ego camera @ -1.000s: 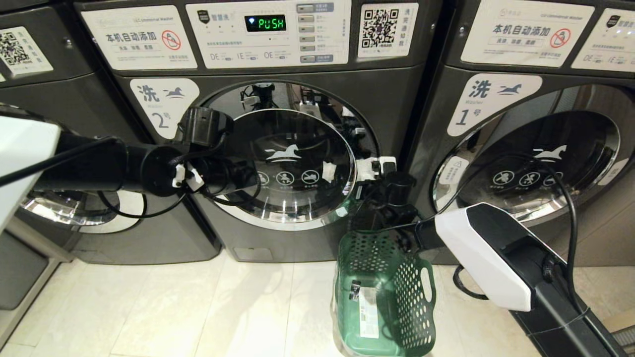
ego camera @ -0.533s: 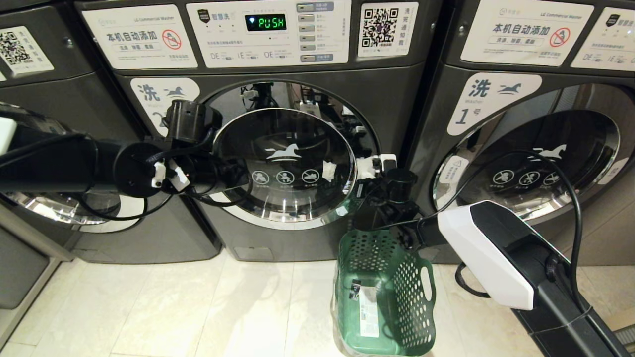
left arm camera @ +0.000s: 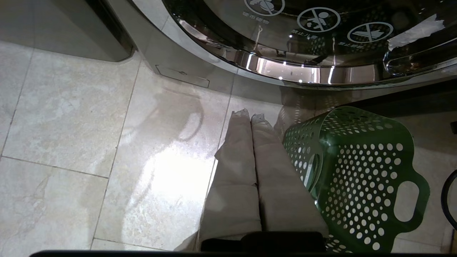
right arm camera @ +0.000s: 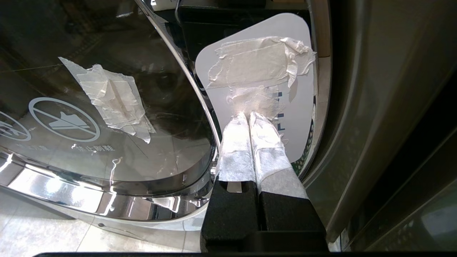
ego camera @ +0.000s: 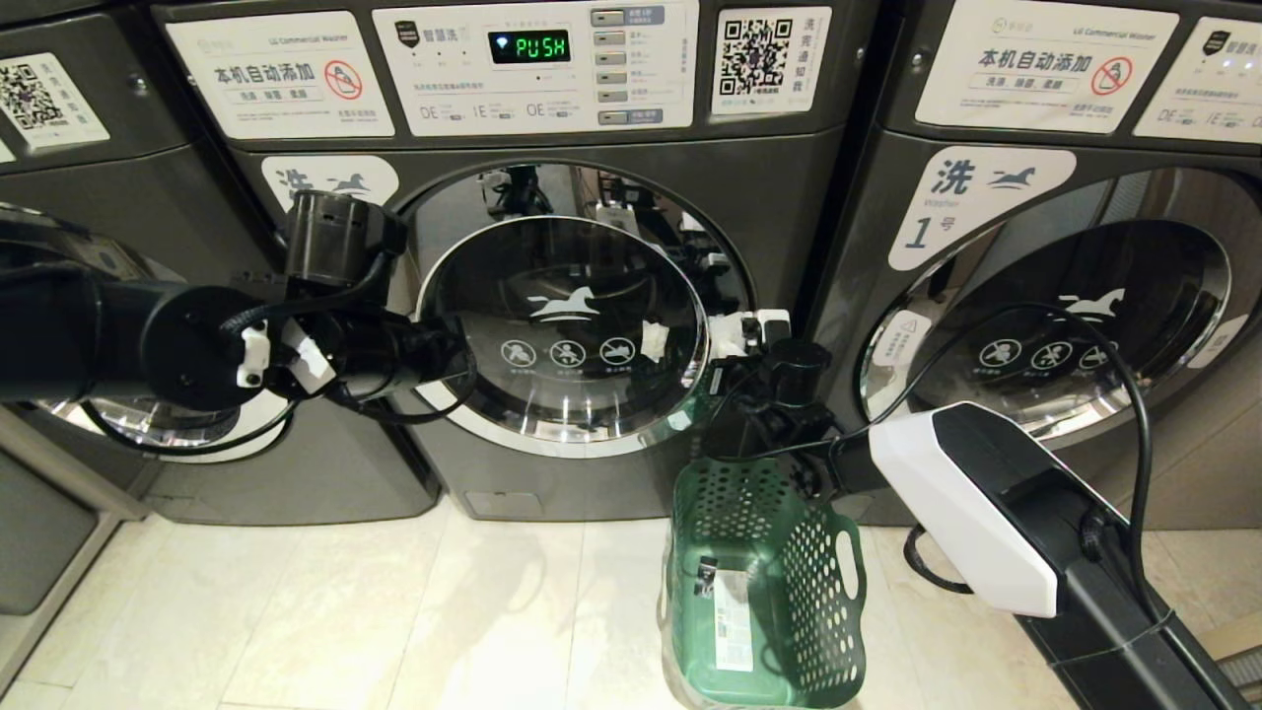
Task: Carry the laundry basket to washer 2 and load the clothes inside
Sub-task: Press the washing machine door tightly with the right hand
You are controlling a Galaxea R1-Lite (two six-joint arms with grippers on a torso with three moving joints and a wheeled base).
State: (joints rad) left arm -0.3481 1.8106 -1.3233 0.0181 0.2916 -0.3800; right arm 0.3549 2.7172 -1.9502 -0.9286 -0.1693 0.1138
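A dark grey front-load washer labelled 1 (ego camera: pixel 1065 247), its round chrome-rimmed glass door shut, stood just beyond the right claw. A third dark grey washer (ego camera: pixel 89 148) stood behind the left claw's arm. Pale glossy marble-look floor tiles (left arm camera: pixel 89 142) lay below the left claw, crossed by thin grout lines.

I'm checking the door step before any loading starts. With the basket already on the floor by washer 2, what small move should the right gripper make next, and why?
Probably pull the white door handle outward. The right gripper is shut with its tips at that taped handle, and washer 2's door looks closed. The basket stands on the floor below; the left gripper hangs shut beside it.
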